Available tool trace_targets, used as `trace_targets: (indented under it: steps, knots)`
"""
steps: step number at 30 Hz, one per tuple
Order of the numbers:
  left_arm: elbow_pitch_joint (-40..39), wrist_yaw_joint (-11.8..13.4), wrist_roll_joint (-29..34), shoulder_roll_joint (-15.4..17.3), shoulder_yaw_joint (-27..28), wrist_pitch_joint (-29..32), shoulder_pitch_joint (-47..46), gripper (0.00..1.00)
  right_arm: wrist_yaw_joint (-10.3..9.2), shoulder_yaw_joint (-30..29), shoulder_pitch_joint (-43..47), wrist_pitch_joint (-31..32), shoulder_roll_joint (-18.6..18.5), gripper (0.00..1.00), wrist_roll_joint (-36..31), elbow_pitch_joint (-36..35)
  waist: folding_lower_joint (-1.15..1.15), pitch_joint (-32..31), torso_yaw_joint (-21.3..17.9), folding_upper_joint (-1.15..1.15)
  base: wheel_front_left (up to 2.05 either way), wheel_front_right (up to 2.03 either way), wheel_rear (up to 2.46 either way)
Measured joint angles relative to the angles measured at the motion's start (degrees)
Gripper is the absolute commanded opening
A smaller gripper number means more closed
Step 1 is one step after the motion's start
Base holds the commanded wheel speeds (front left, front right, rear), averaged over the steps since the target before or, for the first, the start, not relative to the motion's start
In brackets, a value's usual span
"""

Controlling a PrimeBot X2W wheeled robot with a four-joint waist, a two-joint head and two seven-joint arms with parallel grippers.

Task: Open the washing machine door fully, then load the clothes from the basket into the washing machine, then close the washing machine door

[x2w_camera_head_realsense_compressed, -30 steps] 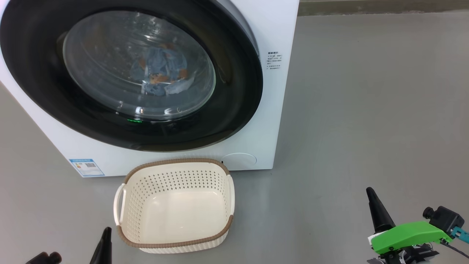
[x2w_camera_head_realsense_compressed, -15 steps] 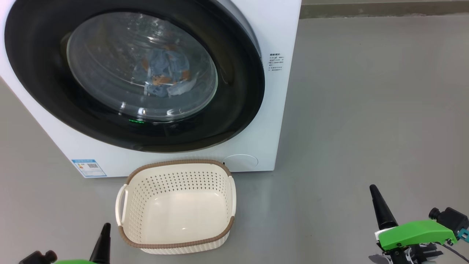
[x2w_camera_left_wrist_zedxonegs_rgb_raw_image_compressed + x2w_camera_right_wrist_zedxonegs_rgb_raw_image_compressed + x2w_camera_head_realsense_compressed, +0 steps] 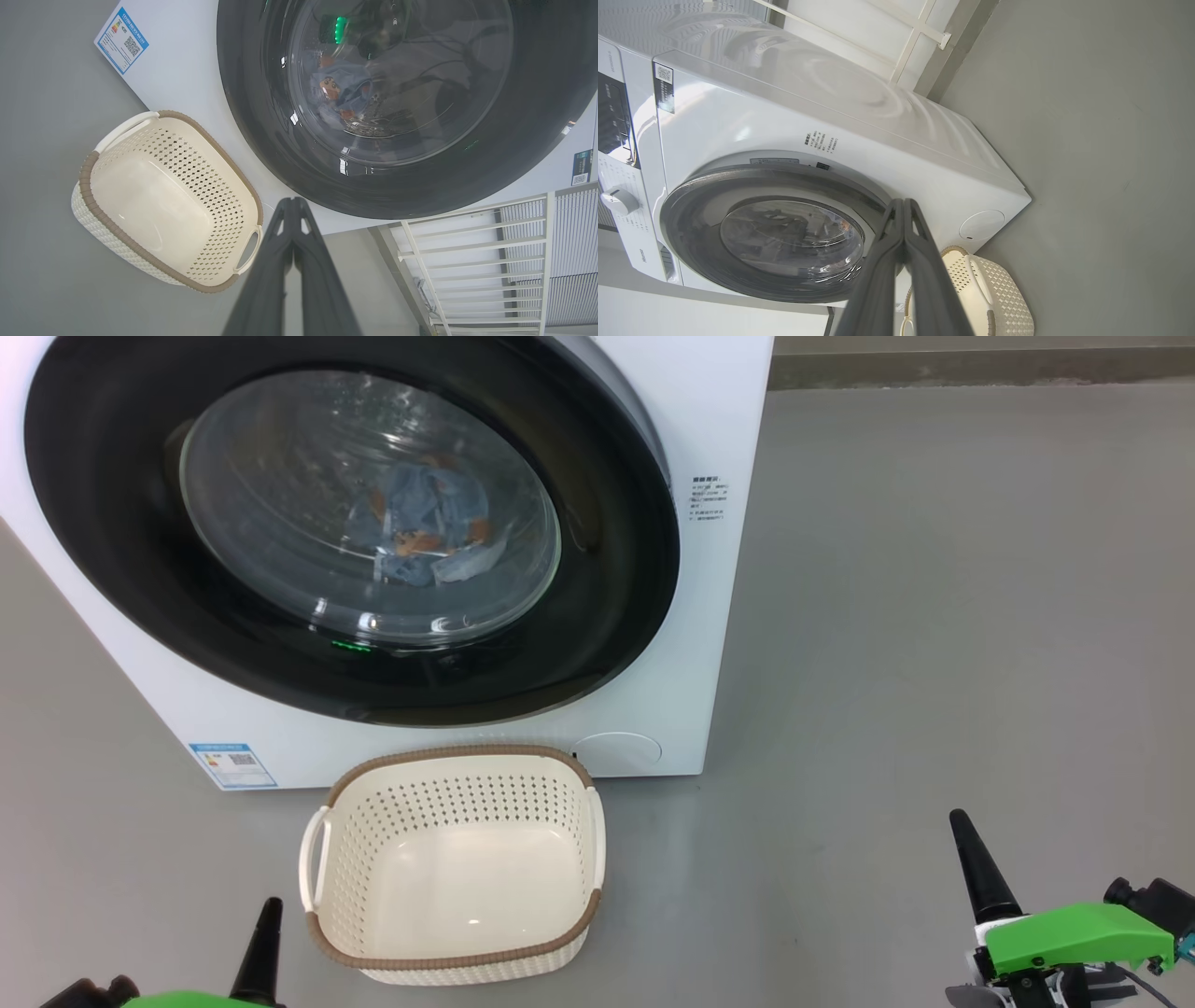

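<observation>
Clothes [image 3: 425, 537], a light blue fabric garment with small orange and brown figures, lie in the drum behind the bulging clear glass. At the near left, the left gripper [image 3: 292, 205] hangs low over the grey floor [image 3: 934, 616], its two long dark fingers pressed together on nothing. Just right of it stands the small cream perforated plastic basket [image 3: 457, 793] with its brown braided rim, empty and close against the front of the big white washing machine [image 3: 709, 420]. Beyond the basket, the round washing machine door [image 3: 597, 616] with its wide glossy black rim sits closed over the opening. At the near right, well apart from everything, the right gripper [image 3: 960, 826] is likewise pinched shut and empty.

Judged from this, the closing step looks done. The next move calls only for confirming the latch, which cannot be told from here.
</observation>
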Motion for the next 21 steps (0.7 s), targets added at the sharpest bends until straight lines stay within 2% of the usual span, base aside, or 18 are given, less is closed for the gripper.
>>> trace_targets:
  steps: [21]
  knots:
    - [-0.64,0.00,-10.79,-1.11,2.31,3.58,-0.87,0.00,0.00,-2.29,0.07,3.36,1.00,0.00,10.87,-2.37,0.00,-0.64,0.57,0.00,0.00,0.00,0.00]
